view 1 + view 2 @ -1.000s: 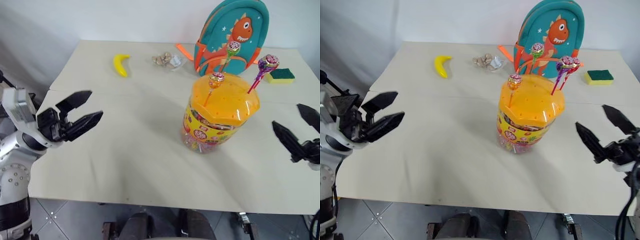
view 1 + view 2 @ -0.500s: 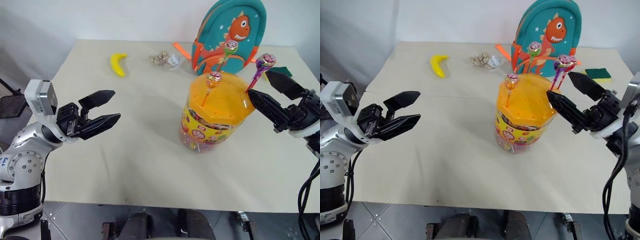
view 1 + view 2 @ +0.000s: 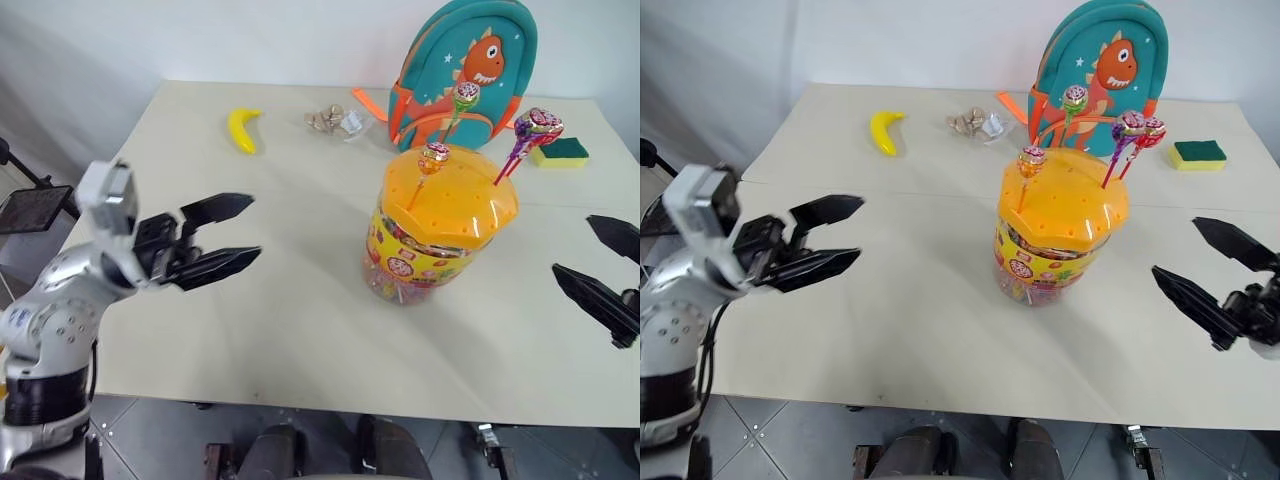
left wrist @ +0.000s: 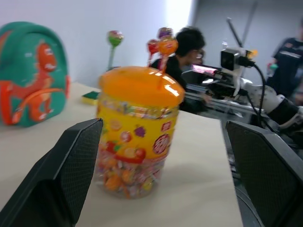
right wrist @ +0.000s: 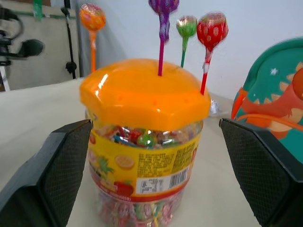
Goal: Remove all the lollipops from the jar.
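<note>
Left eye view shows the right gripper drawn back from the jar: half a second ago its fingers reached in beside the purple-patterned lollipop, and now it hangs well clear near the table's right edge, jaws spread wide and empty. The left gripper has meanwhile crept rightward toward the jar, also wide open with nothing in it. For the task this reads as an approach called off, not a pick: all four lollipops stand in the holes of the domed orange lid, so nothing is out yet. The jar sits on the table right of its middle, in front of the teal dinosaur backpack at the far edge, between the two grippers and apart from both. The orange lollipop rises from the lid's near left, the green lollipop from its far side, the purple-patterned lollipop and the red lollipop from the right rim, the side nearest the right gripper. A banana lies toward the far left corner
</note>
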